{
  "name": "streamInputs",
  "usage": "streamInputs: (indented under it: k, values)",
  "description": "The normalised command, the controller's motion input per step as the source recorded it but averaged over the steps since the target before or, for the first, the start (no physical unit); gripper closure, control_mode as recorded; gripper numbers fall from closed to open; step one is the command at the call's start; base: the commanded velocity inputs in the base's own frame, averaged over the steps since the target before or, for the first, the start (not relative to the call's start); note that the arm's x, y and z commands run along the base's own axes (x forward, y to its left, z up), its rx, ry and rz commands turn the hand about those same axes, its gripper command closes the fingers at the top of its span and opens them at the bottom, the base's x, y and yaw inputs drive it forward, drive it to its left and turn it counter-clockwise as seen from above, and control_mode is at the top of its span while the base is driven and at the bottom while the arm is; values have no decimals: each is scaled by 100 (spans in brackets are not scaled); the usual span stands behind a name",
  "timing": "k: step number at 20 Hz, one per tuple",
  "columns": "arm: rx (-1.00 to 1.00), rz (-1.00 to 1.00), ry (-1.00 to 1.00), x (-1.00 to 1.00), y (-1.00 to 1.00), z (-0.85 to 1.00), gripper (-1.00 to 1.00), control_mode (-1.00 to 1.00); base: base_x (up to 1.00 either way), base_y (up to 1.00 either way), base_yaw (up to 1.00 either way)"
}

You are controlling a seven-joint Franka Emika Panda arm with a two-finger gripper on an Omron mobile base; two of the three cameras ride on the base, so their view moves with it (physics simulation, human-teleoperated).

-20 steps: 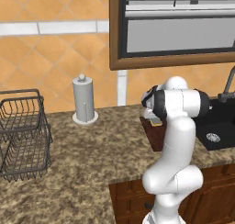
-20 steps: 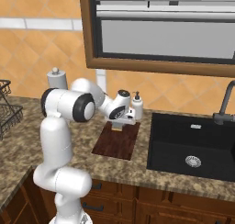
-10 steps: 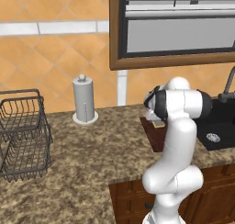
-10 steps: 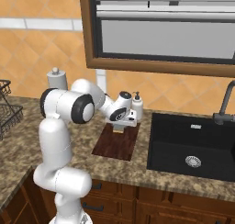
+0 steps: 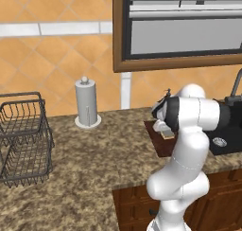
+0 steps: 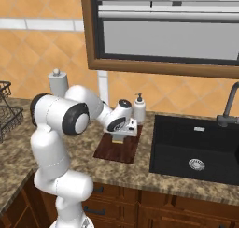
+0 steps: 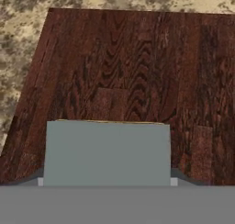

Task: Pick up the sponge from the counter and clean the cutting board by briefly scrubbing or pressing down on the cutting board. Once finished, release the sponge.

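Note:
The cutting board (image 7: 137, 71) is a dark reddish-brown wooden slab with clear grain, lying on the speckled counter (image 7: 18, 39). In the hand view the grey-blue sponge (image 7: 108, 152) with a thin yellowish top edge sits between my fingers and covers them. From the right base view my gripper (image 6: 120, 136) points down over the far half of the cutting board (image 6: 109, 151), shut on the sponge. The sponge is at or just above the wood; contact cannot be told. In the left base view my arm hides most of the cutting board (image 5: 158, 139).
A white soap dispenser (image 6: 139, 109) stands just behind the board. The black sink (image 6: 196, 147) with its faucet lies to the right. A paper towel holder (image 5: 87, 104) and a wire basket (image 5: 23, 140) stand to the left. The counter (image 5: 94, 168) ends at the wall.
My hand has moved across the cutting board toward its near edge with the sponge still held. The board and the other things have stayed put.

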Motion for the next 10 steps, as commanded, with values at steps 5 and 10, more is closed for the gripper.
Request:
streamInputs:
  k: [5,10]
  values:
    - [9,0,0,-96,6,-60,100,-100,0,0,0]
    - [12,0,0,-100,10,-65,100,-100,0,0,0]
